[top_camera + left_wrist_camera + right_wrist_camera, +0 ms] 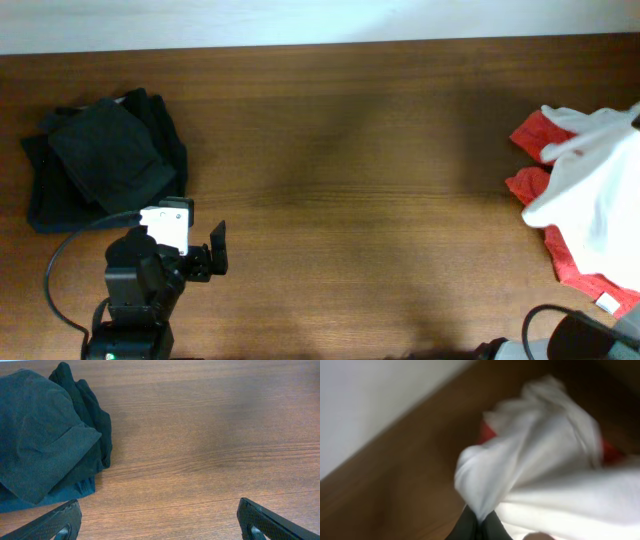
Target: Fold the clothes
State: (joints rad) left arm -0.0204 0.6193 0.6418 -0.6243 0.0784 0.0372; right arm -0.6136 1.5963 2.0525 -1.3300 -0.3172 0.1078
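Where the right gripper [479,524] clamps, white garment [540,470] caught, bunched beyond

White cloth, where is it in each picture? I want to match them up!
Overhead: the white cloth is at the right edge, lying over a red cloth.
Left wrist: not in it; only the dark clothes and the table show.
Right wrist: it fills the middle and right, blurred.
Shared landmark: the red cloth peeking from under it.
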